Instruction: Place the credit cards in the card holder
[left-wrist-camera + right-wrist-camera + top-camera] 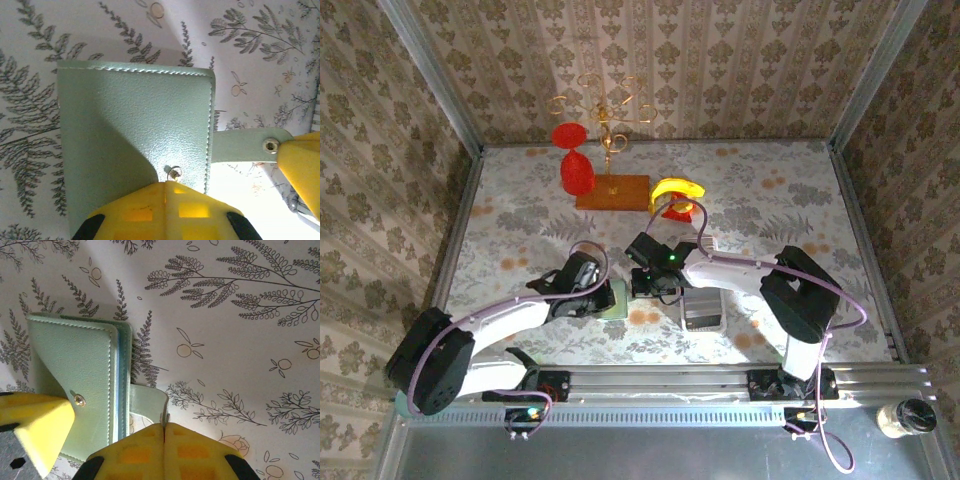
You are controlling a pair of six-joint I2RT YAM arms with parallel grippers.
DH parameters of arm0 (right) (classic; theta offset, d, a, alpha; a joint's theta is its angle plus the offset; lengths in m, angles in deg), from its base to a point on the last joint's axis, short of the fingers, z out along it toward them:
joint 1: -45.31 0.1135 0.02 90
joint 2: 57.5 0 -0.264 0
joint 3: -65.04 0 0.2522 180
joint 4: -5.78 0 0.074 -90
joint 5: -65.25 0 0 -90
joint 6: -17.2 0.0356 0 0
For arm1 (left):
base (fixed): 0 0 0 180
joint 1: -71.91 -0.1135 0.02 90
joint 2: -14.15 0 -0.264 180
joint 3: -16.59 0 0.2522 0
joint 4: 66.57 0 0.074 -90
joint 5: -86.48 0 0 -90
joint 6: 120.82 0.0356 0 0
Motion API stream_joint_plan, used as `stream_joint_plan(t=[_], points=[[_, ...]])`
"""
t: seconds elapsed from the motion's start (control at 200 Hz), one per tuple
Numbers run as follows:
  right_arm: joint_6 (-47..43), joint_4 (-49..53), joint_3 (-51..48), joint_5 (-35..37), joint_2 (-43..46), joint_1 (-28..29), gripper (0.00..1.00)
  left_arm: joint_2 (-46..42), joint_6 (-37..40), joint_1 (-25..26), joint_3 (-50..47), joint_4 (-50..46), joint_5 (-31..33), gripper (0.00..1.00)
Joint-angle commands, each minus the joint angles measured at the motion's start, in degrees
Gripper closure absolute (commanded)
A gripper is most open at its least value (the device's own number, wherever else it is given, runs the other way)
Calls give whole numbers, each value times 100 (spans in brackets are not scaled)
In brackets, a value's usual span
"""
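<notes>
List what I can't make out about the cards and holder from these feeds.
- Card count: right wrist view shows a thin blue edge between the card holder covers; they hide the rest.
- Holder in top view: left gripper and right gripper cover most of it.
- Holder's near edge, left wrist view: hidden behind the gripper's yellow fingers.
- White tray contents, top view: too small.

The card holder (pixel 135 125) lies on the table (pixel 770 200) between my left gripper (pixel 166 186) and right gripper (pixel 164 426); a tray (pixel 702 308) sits just right of it.
</notes>
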Motion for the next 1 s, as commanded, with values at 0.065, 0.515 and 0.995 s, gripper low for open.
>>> stream_joint_plan(t=[0.065,0.515,0.995], points=[[76,-33,6,-107,110,-39,100,-564,156,-26,-152,-639,375,100],[28,-138,82,-402,117,-52,100,-731,104,-26,-320,-664,52,100],[-107,-509,425,-1214,-323,-24,100,-581,-33,-34,-471,-650,249,100]])
